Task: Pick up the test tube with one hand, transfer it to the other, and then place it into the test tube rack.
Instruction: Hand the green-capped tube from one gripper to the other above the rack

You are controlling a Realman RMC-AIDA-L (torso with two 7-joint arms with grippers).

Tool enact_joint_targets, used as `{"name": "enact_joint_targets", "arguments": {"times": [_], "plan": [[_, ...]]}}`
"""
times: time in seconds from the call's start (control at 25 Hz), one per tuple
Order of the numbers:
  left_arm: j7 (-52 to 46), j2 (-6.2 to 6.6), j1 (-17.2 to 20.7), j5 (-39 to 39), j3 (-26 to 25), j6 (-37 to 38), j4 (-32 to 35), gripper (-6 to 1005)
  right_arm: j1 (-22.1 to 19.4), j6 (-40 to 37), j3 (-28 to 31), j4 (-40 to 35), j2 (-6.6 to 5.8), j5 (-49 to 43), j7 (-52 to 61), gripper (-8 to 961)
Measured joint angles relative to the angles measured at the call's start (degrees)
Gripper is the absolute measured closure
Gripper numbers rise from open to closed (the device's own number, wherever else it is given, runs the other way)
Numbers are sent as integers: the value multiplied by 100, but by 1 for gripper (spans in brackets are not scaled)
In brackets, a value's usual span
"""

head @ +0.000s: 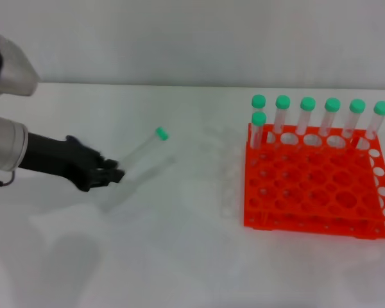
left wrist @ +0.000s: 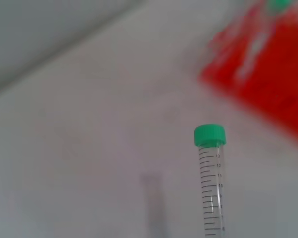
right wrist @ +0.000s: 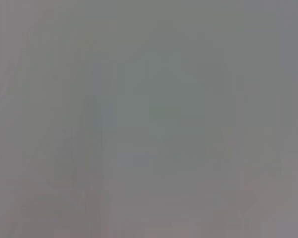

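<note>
We see a plain white counter against a pale wall. At right stands a bright orange-red two-tiered plastic rack holding seven green-capped clear tubes along its far rows. At left, our black left hand clenches its fingers around a slim clear green-capped test tube, tilted above the counter.

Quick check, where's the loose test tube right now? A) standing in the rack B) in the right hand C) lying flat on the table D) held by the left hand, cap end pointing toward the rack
D: the left hand grips the tube by its lower end, tilted above the table, green cap toward the rack; the right hand is not in view.
</note>
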Motion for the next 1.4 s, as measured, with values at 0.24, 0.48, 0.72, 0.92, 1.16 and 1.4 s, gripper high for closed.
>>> {"name": "enact_joint_targets", "arguments": {"times": [0.24, 0.48, 0.72, 0.92, 1.16, 1.4], "plan": [[1023, -5, 203, -769, -1, 1206, -86, 808, -70, -545, -875, -92, -123, 0, 456, 115], [1394, -59, 68, -851, 4, 1332, 47, 807, -77, -1369, -1778, -84, -331, 2, 1445, 116], [1462, -70, -226, -1035, 8, 1307, 453, 805, -59, -1811, -2206, -51, -325, -74, 1872, 117], [1371, -91, -518, -978, 8, 1024, 878, 803, 44, -1782, -2247, -63, -133, -410, 1991, 118], [1227, -96, -758, -774, 1, 540, 1537, 801, 208, -1677, -2359, -120, 4, -584, 1996, 118], [1155, -98, -864, -644, -2, 120, 2257, 800, 257, -1152, -2469, -418, 19, -597, 2070, 119]]}}
